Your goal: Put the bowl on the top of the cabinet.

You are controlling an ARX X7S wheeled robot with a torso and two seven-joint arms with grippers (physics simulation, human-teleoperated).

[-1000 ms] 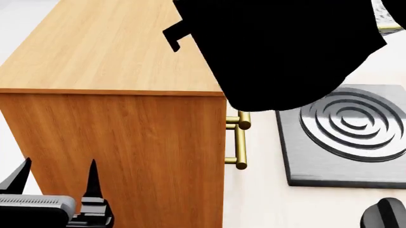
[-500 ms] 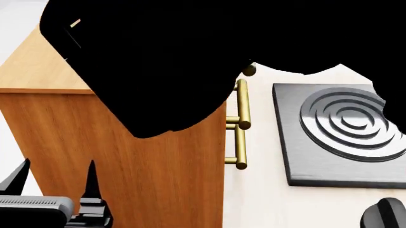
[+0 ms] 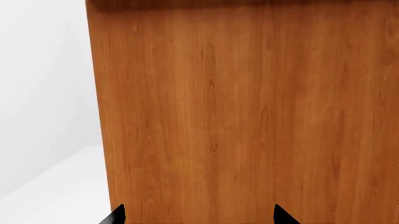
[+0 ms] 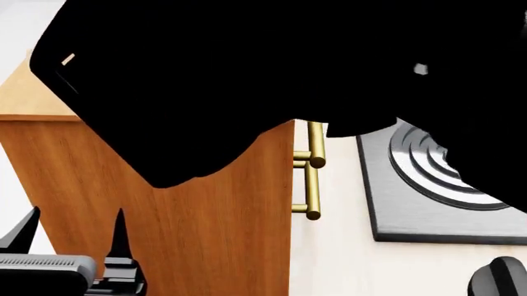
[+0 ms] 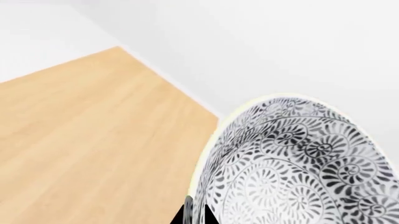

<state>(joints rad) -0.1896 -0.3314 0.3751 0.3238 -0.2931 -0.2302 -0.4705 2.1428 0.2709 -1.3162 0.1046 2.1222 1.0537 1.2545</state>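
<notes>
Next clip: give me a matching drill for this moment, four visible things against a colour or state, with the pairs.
Things
1. bowl
2. cabinet
3. handles
4. left pincer

Descriptions
A. brass bars on the cabinet's front
B. open and empty, facing the wood side panel
C. orange-brown wood grain, paler top
D. white with a grey leafy pattern, held over the cabinet's top at the right pincer

Pairs: 1-D, 2-C, 3-A, 4-B

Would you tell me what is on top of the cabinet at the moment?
In the right wrist view the cabinet top is bare pale wood, with the bowl held over it. In the head view the dark right arm covers most of that top.
</notes>
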